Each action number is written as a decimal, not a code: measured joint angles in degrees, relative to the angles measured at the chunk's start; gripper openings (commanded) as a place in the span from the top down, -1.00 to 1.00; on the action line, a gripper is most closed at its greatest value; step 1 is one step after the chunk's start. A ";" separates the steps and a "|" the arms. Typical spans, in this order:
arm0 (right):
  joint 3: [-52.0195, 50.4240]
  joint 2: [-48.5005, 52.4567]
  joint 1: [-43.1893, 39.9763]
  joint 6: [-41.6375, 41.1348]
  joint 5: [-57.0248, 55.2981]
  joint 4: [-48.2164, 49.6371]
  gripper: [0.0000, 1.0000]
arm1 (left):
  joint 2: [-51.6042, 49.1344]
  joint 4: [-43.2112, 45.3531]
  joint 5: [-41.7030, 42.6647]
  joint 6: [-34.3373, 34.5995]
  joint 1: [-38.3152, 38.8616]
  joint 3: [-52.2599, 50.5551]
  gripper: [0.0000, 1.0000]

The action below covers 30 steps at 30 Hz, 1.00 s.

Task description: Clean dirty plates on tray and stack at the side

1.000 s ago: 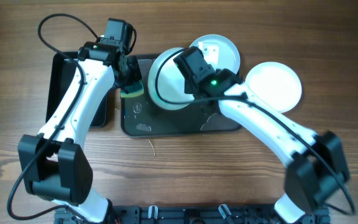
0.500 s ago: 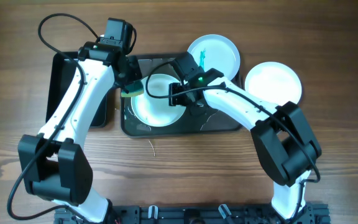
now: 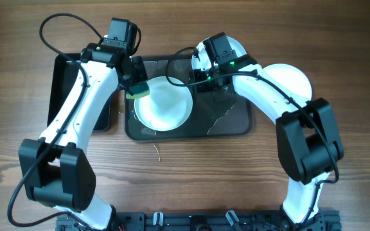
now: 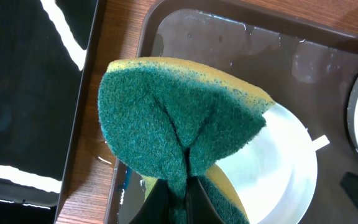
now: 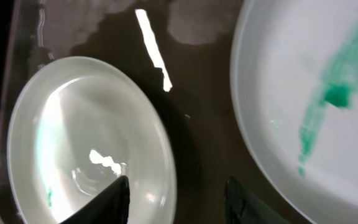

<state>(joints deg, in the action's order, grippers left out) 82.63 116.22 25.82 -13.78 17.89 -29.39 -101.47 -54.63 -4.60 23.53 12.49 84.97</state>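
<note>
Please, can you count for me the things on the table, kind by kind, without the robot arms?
White plates: 3
Dark grey tray: 1
Black tray: 1
Sponge: 1
Total: 6

Wood table (image 3: 185, 186), grey tray (image 3: 227, 122), blk tray (image 3: 60, 78), plate (image 3: 297, 83)

Plate (image 3: 164, 106) on tray (image 3: 233, 122); another plate (image 3: 241, 49) perhaps overhangs it.
</note>
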 measured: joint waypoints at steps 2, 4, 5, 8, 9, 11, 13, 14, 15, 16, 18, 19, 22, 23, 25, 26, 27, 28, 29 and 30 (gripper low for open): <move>0.15 1.01 0.17 -0.04 0.90 0.52 0.16 | 0.00 0.09 -0.02 0.00 0.00 0.00 0.92; 0.15 2.34 0.26 -0.44 1.64 0.57 0.36 | 0.00 0.15 0.00 0.00 0.00 0.00 0.92; 0.15 2.99 0.28 -0.98 1.86 0.63 0.41 | 0.00 0.17 0.00 0.02 0.00 0.00 0.92; 0.13 4.17 0.26 -2.80 2.32 1.31 0.56 | 0.00 0.20 0.00 0.00 0.00 0.00 0.92; 0.13 4.50 0.26 -3.76 2.47 1.75 0.59 | 0.00 0.17 0.00 0.02 0.00 0.00 0.92; 0.15 5.07 0.42 -5.55 2.49 2.01 0.63 | 0.00 0.20 0.00 0.00 0.00 0.00 0.92; 0.15 5.77 0.87 -7.65 2.47 2.10 0.68 | 0.00 0.20 0.00 0.02 0.00 0.00 0.92; 0.15 6.21 1.22 -8.48 2.47 2.12 0.70 | 0.00 0.20 0.00 0.00 0.00 0.00 0.92; 0.15 6.56 1.60 -9.29 2.47 2.32 0.74 | 0.00 0.20 0.00 0.02 0.00 0.00 0.92; 0.13 6.67 1.88 -9.49 2.54 2.40 0.80 | 0.00 0.20 0.00 0.02 0.00 0.00 0.92; 0.13 6.69 2.45 -10.36 2.49 2.51 0.91 | 0.00 0.17 0.00 0.02 0.00 0.00 0.92; 0.13 6.69 2.71 -10.75 2.49 2.47 0.91 | 0.00 0.20 0.00 0.00 0.00 0.00 0.92; 0.15 6.69 3.08 -12.63 1.79 1.57 0.91 | 0.00 0.20 0.00 0.02 0.00 0.00 0.92; 0.20 6.69 3.17 -13.90 1.27 1.03 0.91 | 0.00 0.17 0.00 0.02 0.00 0.00 0.92; 0.44 6.69 3.26 -17.88 0.00 -0.13 0.91 | 0.00 0.13 0.00 0.00 0.00 0.00 0.92; 0.57 6.69 3.23 -19.12 -0.39 -0.35 0.91 | 0.00 0.11 0.00 0.02 0.00 0.00 0.92; 0.70 6.69 3.23 -20.68 -0.85 -0.52 0.92 | 0.00 -0.09 0.00 0.00 0.00 0.00 0.92; 0.79 6.69 3.23 -21.70 -1.22 -0.63 0.91 | 0.00 -0.22 0.00 0.02 0.00 0.00 0.92; 0.79 6.69 3.23 -23.02 -1.51 -0.68 0.91 | 0.00 -0.22 0.00 0.04 0.00 -0.07 0.92; 0.83 6.69 3.23 -23.91 -1.64 -0.79 0.92 | 0.00 -0.02 0.02 0.37 0.00 -0.28 0.92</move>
<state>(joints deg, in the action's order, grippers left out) 83.46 122.91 29.06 -37.69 16.25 -30.17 -101.47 -54.65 -4.58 23.90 12.49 84.68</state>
